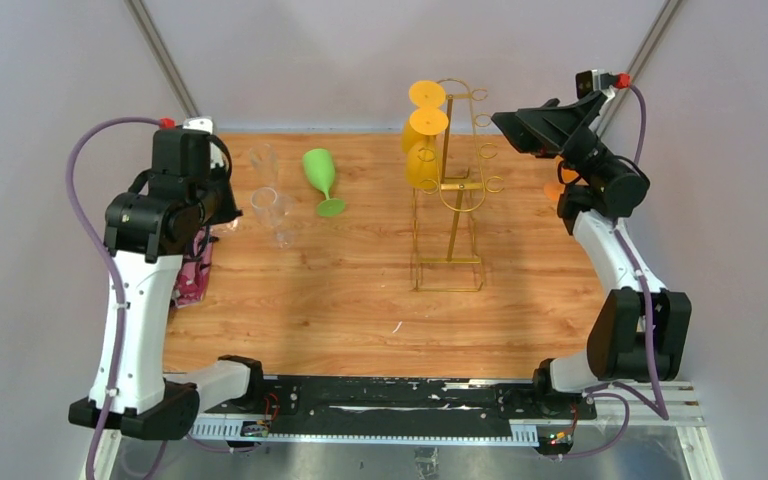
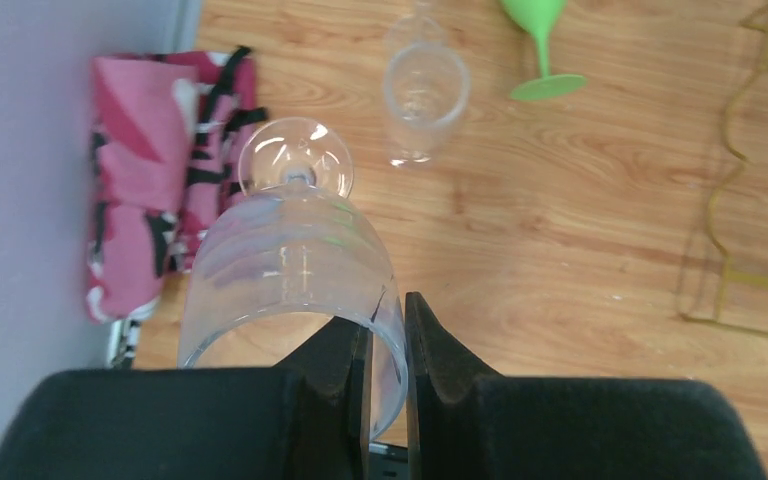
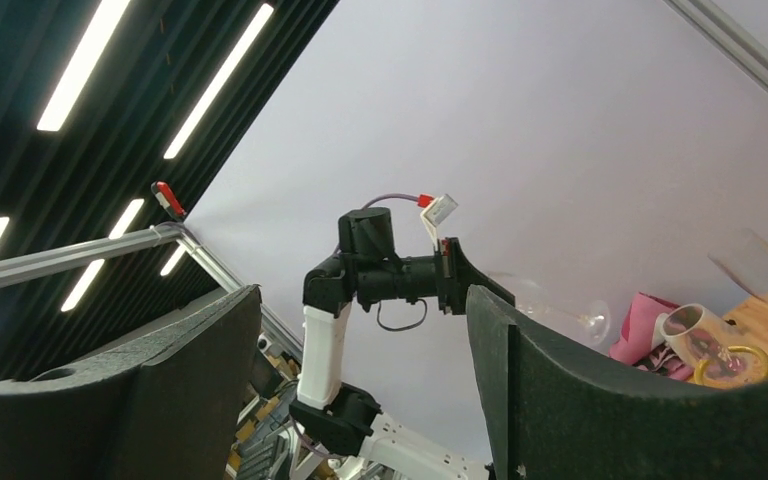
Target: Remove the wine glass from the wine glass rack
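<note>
The gold wire wine glass rack (image 1: 450,200) stands at the table's middle right, and yellow wine glasses (image 1: 422,150) hang from its upper left hooks. My left gripper (image 2: 388,330) is shut on the rim of a clear wine glass (image 2: 290,260), held tilted above the table's left edge, foot pointing away. In the top view the left gripper (image 1: 222,205) is far left of the rack. My right gripper (image 1: 505,125) is open and empty, raised beside the rack's upper right. In the right wrist view it (image 3: 360,340) faces the left arm.
A green wine glass (image 1: 322,178) lies on the table left of the rack. Two clear glasses (image 1: 272,205) stand near the left gripper. A pink patterned cloth (image 2: 150,200) lies at the table's left edge. The rack's base (image 2: 750,200) shows at the right of the left wrist view.
</note>
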You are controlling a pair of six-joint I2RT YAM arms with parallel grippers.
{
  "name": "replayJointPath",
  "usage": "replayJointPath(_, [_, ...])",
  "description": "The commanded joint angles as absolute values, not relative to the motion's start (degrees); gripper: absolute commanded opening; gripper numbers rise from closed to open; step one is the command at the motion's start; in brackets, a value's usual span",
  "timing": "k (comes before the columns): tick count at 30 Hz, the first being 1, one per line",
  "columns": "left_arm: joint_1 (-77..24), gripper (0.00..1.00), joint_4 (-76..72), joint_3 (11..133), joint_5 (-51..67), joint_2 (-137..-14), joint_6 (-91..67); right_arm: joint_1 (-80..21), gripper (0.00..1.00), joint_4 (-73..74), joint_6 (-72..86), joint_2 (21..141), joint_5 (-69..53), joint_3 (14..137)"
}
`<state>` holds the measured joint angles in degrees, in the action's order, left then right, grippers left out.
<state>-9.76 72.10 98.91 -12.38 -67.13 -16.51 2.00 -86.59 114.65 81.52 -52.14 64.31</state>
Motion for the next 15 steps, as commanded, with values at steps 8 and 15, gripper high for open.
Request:
replayJointPath(8, [-9.4, 0.00, 73.7, 106.5, -30.0, -72.7, -19.2, 2.6, 0.79, -88.0, 112.9, 82.4, -54.0, 63.7])
replayJointPath(15, [-1.9, 0.00, 66.2, 114.8, -9.5, -89.2, -20.9, 2.7, 0.77, -89.4, 114.2, 85.4, -54.3, 63.7])
